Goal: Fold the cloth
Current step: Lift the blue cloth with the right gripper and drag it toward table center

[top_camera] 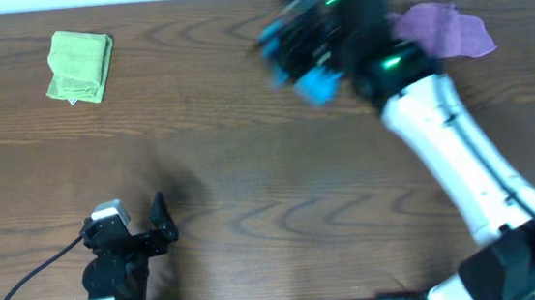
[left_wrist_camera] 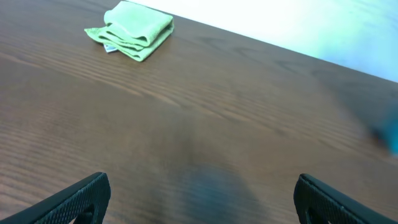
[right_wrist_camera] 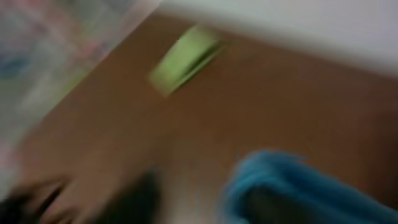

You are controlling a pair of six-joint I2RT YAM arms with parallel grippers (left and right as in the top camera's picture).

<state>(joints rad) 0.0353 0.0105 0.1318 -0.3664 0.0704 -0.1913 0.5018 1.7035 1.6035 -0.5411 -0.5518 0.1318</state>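
Two claws: one near, one far.
Left claw [left_wrist_camera: 202,194]: at 7 o'clock, fingers spread wide, holding nothing.
Worktop [top_camera: 250,171]: brown wood grain.
Right claw [top_camera: 300,58]: toward 12 o'clock, blurred; I cannot tell its spread.
Green cloth [top_camera: 79,65]: folded, at 10 o'clock.
Purple cloth [top_camera: 446,29]: rumpled, at 1 o'clock, just beside right arm [top_camera: 462,152].

Table [top_camera: 250,171] w/ green cloth [top_camera: 79,65] (folded), purple cloth [top_camera: 456,31].
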